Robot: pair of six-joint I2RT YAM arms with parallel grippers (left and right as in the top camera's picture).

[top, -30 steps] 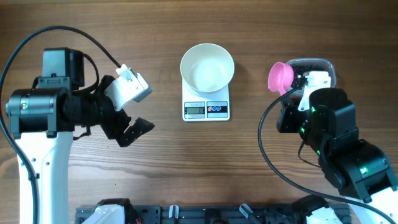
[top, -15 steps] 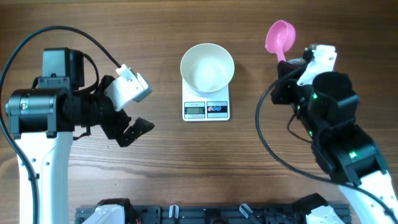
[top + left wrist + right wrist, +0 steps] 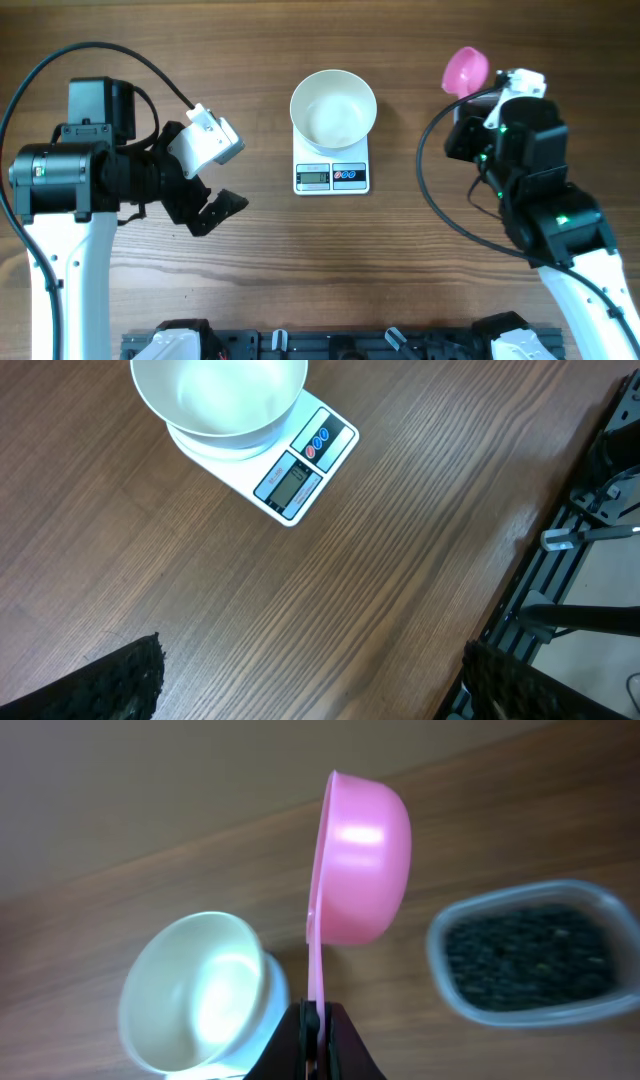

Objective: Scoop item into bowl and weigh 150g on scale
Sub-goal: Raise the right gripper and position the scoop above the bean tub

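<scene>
Right gripper [image 3: 313,1020] clamped on scoop [image 3: 360,860] handle, cup now swung off the tub [image 3: 436,950] toward the far table edge and rolled on edge, apparently unloaded; beads [image 3: 520,950] in tub, bowl [image 3: 190,990] on scale [image 3: 331,176] empty, first dip pending; left gripper [image 3: 228,172] apart.

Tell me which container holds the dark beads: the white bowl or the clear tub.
The clear plastic tub, seen in the right wrist view, holds the dark beads; the white bowl on the scale is empty.
</scene>
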